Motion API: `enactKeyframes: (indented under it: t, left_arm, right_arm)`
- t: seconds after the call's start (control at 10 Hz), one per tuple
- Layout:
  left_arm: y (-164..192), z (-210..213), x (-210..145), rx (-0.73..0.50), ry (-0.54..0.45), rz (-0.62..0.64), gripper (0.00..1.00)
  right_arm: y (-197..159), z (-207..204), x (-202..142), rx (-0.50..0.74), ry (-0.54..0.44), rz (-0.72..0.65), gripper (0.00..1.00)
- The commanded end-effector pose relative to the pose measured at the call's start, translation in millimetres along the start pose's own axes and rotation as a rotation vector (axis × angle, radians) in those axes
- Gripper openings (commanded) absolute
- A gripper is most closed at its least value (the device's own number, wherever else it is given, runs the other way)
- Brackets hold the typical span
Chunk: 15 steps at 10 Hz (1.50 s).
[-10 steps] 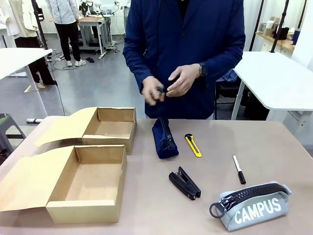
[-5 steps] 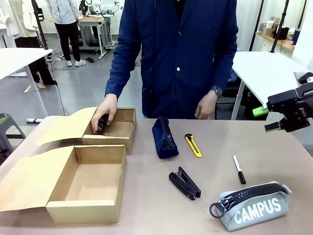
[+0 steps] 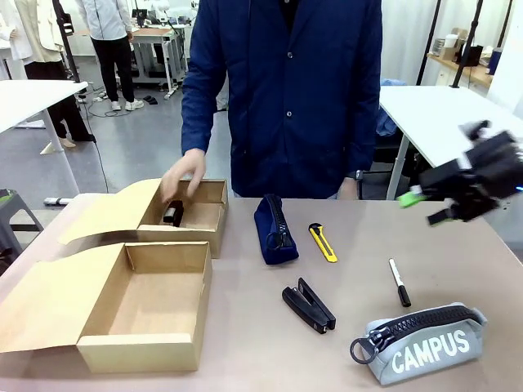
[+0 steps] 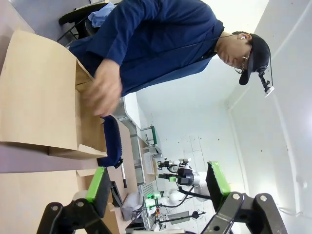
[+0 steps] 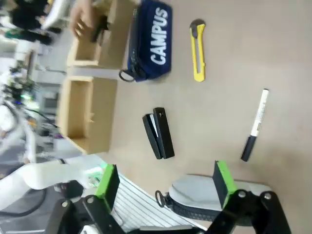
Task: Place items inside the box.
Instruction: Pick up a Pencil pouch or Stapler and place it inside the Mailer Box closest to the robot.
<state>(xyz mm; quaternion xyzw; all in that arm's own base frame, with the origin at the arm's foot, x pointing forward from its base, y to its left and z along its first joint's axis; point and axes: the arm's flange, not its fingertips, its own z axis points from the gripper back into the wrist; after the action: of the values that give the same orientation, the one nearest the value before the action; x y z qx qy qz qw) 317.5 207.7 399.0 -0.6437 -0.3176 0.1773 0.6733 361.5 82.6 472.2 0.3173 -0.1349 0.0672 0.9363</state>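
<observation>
Two open cardboard boxes stand at the left: a near one (image 3: 106,353) and a far one (image 3: 214,233). The person's hand (image 3: 181,175) hovers over a small black item (image 3: 172,215) lying in the far box. On the table lie the navy pouch (image 3: 274,229), yellow utility knife (image 3: 324,242), black stapler (image 3: 309,305), marker pen (image 3: 399,282) and grey "CAMPUS" pouch (image 3: 425,343). My right gripper (image 3: 425,207) hangs open above the table's right side; its wrist view looks down on the stapler (image 5: 160,132), marker (image 5: 256,124) and grey pouch (image 5: 214,195). My left gripper (image 4: 158,184) is open and holds nothing.
The boxes' flaps (image 3: 98,216) spread out to the left over the table. White tables stand beyond, at the right (image 3: 458,131) and left (image 3: 33,94). Bare tabletop (image 3: 458,245) lies under the right gripper.
My right gripper has swung in leftward over the table. The person's hand has let go of the black item in the far box and lifted; the other hand has dropped.
</observation>
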Motion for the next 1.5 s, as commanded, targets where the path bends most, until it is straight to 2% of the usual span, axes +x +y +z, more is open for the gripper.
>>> enactKeyframes:
  t: [0.0, 0.2, 0.4, 0.5, 0.6, 0.7, 0.8, 0.9, 1.2, 1.4]
  left_arm:
    - [-1.3, 2.0, -2.7, -0.008, 0.009, -0.016, 1.00]
    - [-1.3, 2.0, -2.7, -0.008, 0.009, -0.016, 1.00]
    - [-1.3, 2.0, -2.7, -0.008, 0.009, -0.016, 1.00]
    - [-1.3, 2.0, -2.7, -0.008, 0.009, -0.016, 1.00]
    - [-1.3, 2.0, -2.7, -0.008, 0.009, -0.016, 1.00]
    - [-1.3, 2.0, -2.7, -0.008, 0.009, -0.016, 1.00]
    - [-1.3, 2.0, -2.7, -0.008, 0.009, -0.016, 1.00]
    - [-1.3, 2.0, -2.7, -0.008, 0.009, -0.016, 1.00]
    - [-1.3, 2.0, -2.7, -0.008, 0.009, -0.016, 1.00]
    - [-1.3, 2.0, -2.7, -0.008, 0.009, -0.016, 1.00]
  right_arm:
    - [101.7, -42.1, 41.3, -0.388, 0.200, -0.033, 1.00]
    - [169.9, -106.6, 57.6, -0.601, 0.270, -0.070, 1.00]
    - [212.6, -165.2, 61.2, -0.675, 0.300, -0.060, 1.00]
    - [220.7, -178.3, 66.5, -0.660, 0.214, -0.088, 1.00]
    - [217.2, -167.5, 67.5, -0.569, 0.162, -0.049, 1.00]
    - [205.1, -162.3, 36.6, -0.668, 0.199, -0.048, 1.00]
    - [207.8, -172.6, 48.5, -0.648, 0.199, -0.054, 1.00]
    - [207.4, -175.5, 53.8, -0.663, 0.090, -0.066, 1.00]
    - [207.0, -236.5, 114.6, -0.675, 0.109, -0.002, 1.00]
    - [198.9, -269.8, 136.1, -0.676, 0.123, 0.016, 1.00]
